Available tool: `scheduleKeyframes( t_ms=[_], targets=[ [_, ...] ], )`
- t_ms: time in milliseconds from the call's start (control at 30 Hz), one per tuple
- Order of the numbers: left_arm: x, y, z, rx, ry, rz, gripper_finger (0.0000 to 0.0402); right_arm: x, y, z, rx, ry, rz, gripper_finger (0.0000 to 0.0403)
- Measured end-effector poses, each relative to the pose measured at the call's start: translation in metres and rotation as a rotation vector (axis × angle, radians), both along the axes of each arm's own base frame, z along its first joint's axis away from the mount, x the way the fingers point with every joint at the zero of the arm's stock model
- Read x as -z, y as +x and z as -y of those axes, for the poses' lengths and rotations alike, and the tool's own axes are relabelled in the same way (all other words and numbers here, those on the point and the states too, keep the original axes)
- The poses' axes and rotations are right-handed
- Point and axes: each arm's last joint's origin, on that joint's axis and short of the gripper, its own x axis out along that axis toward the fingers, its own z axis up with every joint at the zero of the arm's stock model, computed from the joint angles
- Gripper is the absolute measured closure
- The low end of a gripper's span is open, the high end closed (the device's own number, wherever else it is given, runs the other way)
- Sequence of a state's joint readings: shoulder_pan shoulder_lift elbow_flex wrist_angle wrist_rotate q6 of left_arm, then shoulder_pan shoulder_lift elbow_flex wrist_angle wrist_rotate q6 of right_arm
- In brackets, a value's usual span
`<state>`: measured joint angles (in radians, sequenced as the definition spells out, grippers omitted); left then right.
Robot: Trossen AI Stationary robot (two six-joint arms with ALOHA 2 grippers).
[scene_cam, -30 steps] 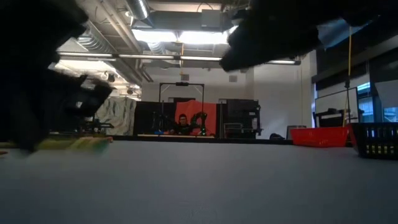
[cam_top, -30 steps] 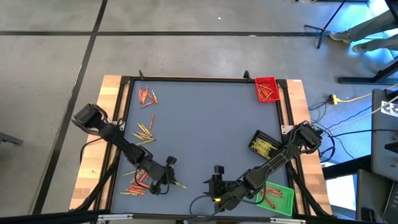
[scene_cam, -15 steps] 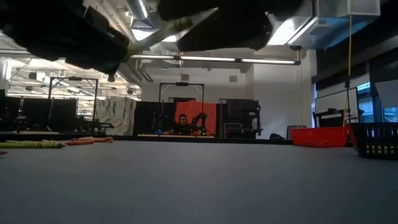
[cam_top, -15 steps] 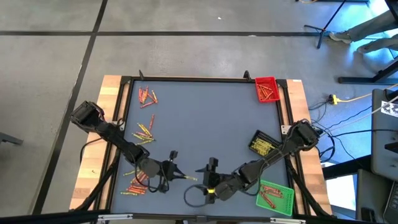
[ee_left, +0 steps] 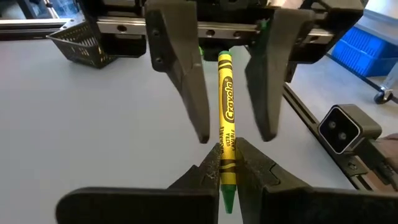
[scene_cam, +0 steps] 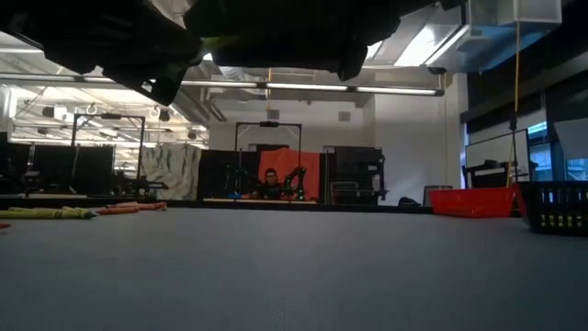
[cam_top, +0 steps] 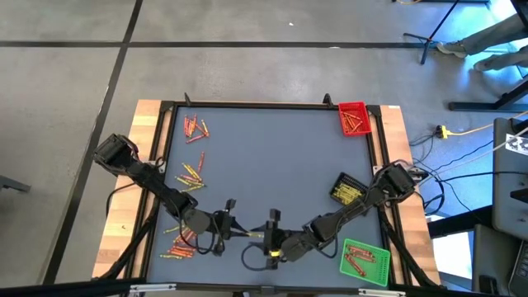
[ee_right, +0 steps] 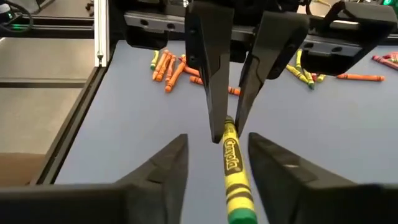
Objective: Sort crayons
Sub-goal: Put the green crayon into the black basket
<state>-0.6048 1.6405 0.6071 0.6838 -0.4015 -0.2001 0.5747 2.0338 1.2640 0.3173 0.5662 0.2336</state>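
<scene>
From above, the left gripper [cam_top: 232, 233] and the right gripper [cam_top: 266, 237] meet nose to nose near the front edge of the table [cam_top: 272, 157], a yellow crayon [cam_top: 250, 235] bridging them; loose crayons [cam_top: 191, 173] lie along the left side, and the red tray [cam_top: 353, 116], black tray [cam_top: 346, 190] and green tray [cam_top: 365, 261] sit on the right. The low view shows dark arm bodies overhead. In the left wrist view the left gripper [ee_left: 227, 163] is clamped narrow on one end of the yellow crayon [ee_left: 226, 134], whose free end runs between the right arm's spread fingers [ee_left: 186, 68], touching neither. In the right wrist view the yellow crayon [ee_right: 233, 168] lies off-centre between that arm's own fingers [ee_right: 168, 163], which stand apart from it. This looks like a handover: the right jaws should close squarely on the free half before the left lets go, keeping the stick level so it does not pivot out.
</scene>
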Motion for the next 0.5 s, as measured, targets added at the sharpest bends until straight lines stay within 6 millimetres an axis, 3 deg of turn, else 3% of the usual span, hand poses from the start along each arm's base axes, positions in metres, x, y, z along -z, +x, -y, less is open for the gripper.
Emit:
scheduleKeyframes(
  t_ms=[367, 500],
  targets=[
    [0.0004, -0.0002, 0.0001, 0.004, 0.006, -0.004, 0.0388, 0.0008, 0.0032, 0.0056, 0.003, -0.006, -0.009, 0.0382],
    [0.0004, -0.0002, 0.0001, 0.016, 0.025, 0.0, 0.0387, 0.0013, 0.0039, 0.0072, 0.003, -0.009, -0.015, 0.0383]
  ],
)
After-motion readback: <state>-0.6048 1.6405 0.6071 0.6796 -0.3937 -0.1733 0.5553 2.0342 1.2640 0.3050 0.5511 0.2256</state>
